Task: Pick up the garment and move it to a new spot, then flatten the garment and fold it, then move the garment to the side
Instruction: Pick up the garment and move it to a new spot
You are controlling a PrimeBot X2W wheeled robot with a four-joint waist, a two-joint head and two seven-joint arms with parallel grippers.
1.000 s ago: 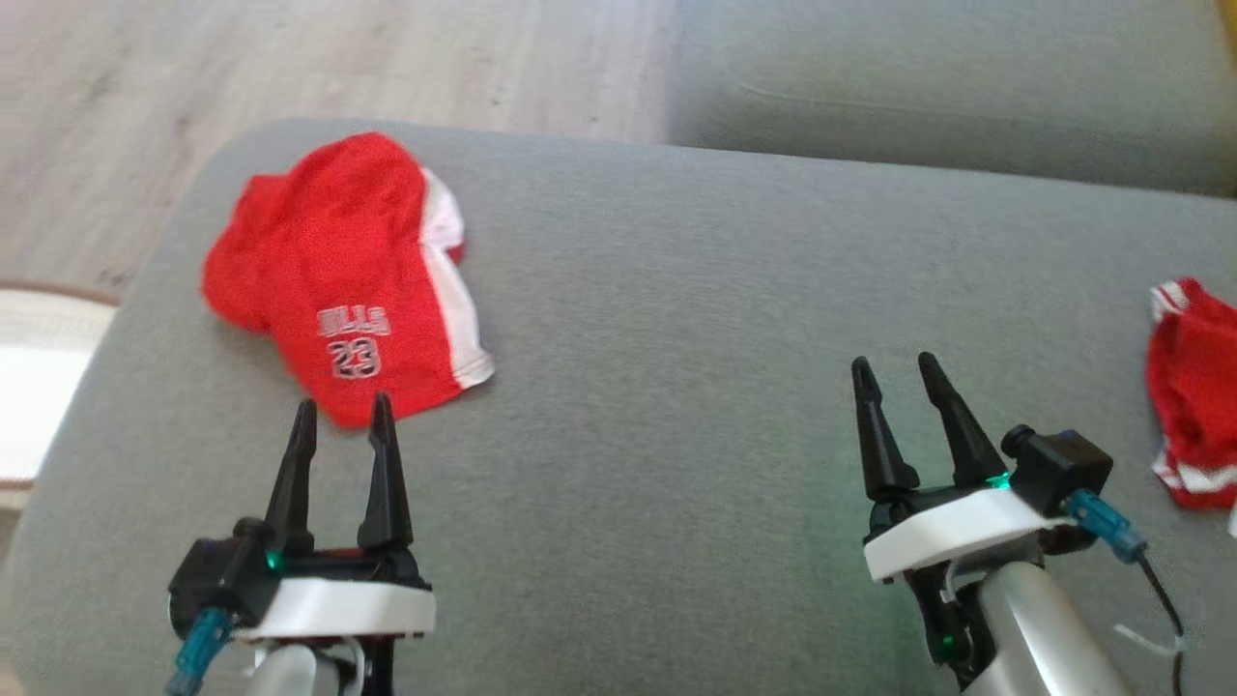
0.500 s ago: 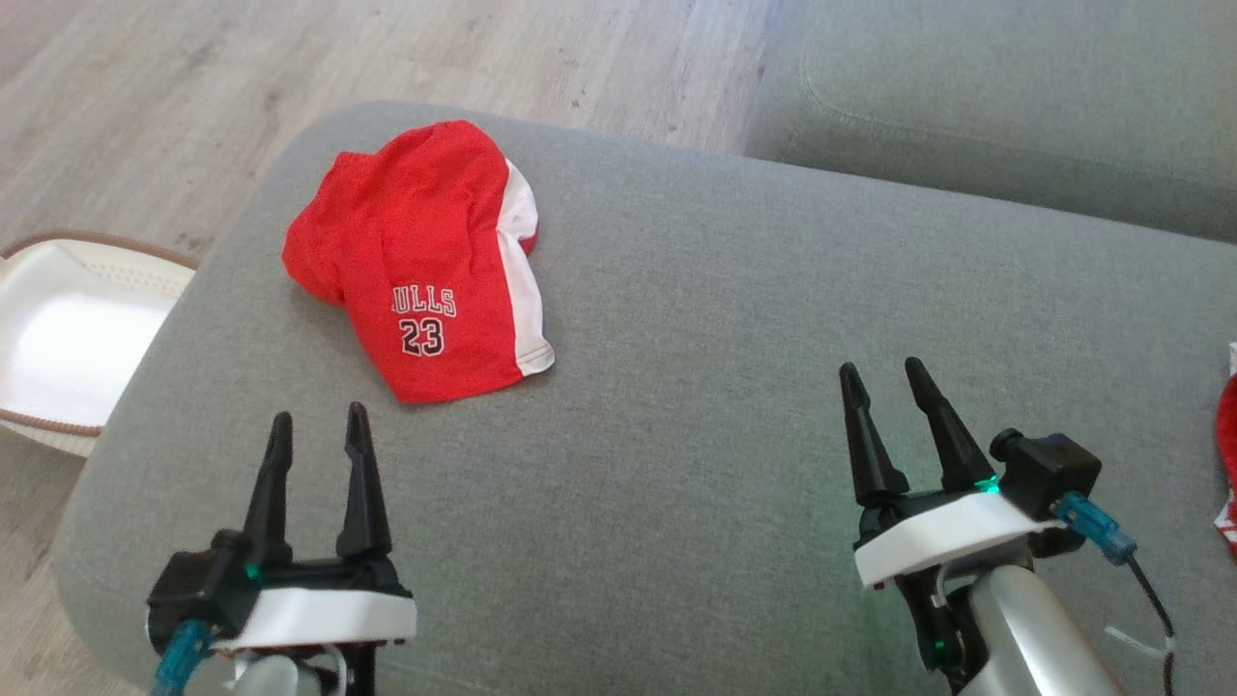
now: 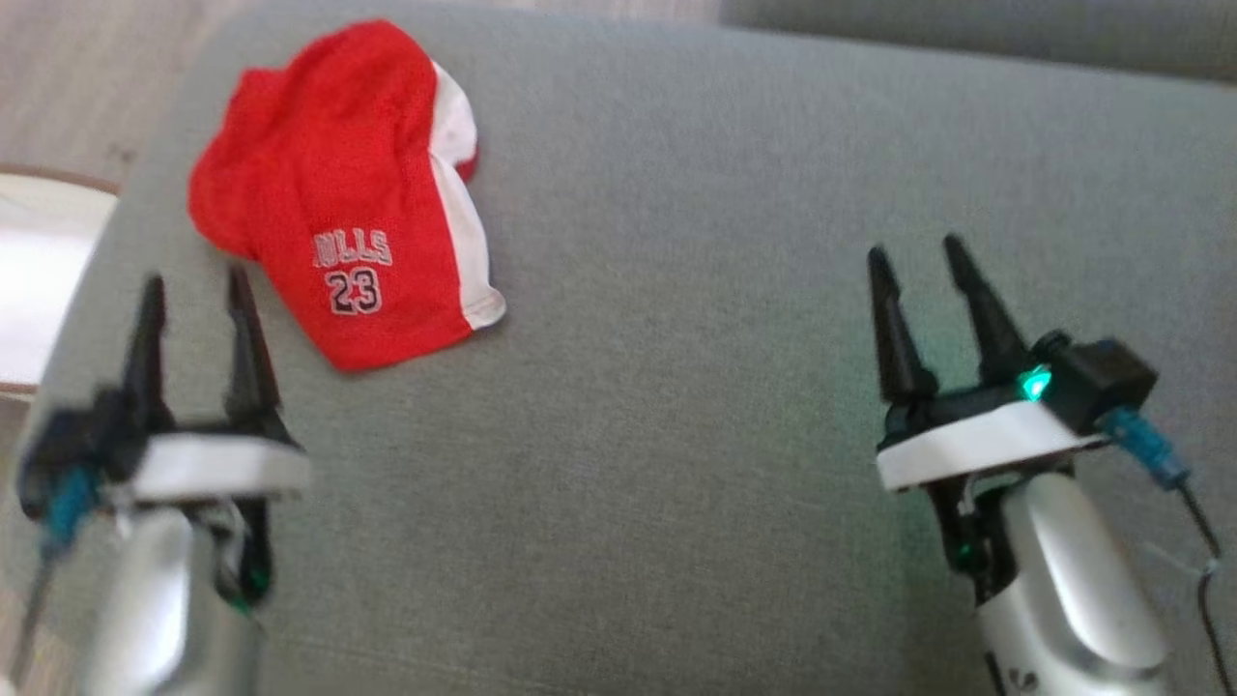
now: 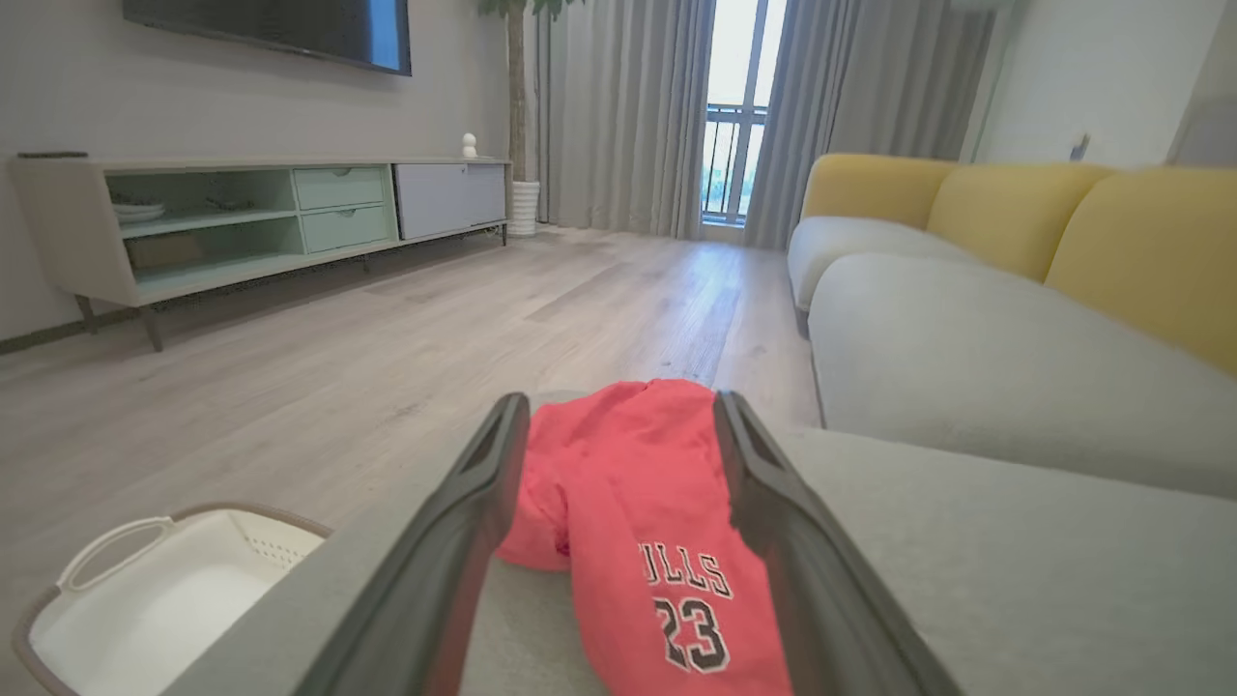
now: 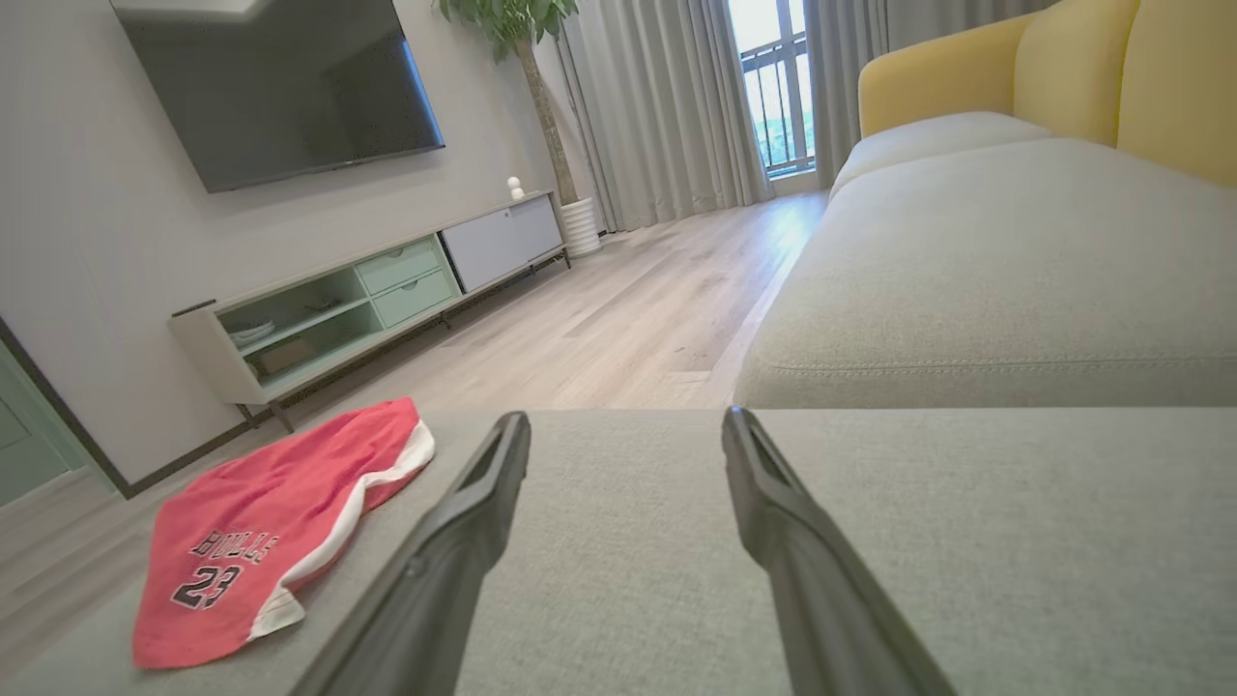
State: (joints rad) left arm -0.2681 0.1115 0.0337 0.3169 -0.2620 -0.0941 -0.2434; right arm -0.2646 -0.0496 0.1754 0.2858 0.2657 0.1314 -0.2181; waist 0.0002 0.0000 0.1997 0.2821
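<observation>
The garment (image 3: 338,188) is a pair of red shorts with a white side stripe and "BULLS 23" printed on it, lying folded over at the far left of the grey cushion (image 3: 676,290). My left gripper (image 3: 193,285) hovers open just left of and nearer than its hem, with nothing between the fingers. The left wrist view shows the garment (image 4: 628,503) straight ahead between the two fingers. My right gripper (image 3: 918,256) stands open over bare cushion far to the right; in its wrist view the garment (image 5: 271,532) lies off to the left.
A white basket (image 3: 39,280) with a brown rim sits on the wooden floor past the cushion's left edge, also seen as the basket (image 4: 155,599). A second grey sofa seat (image 4: 966,348) with yellow backs lies beyond. A TV cabinet (image 5: 367,300) stands against the wall.
The head camera has tilted and shifted, so the whole picture slid and the red cloth at the right edge left view. Both grippers stay open; the left one now sits beside the garment's left hem.
</observation>
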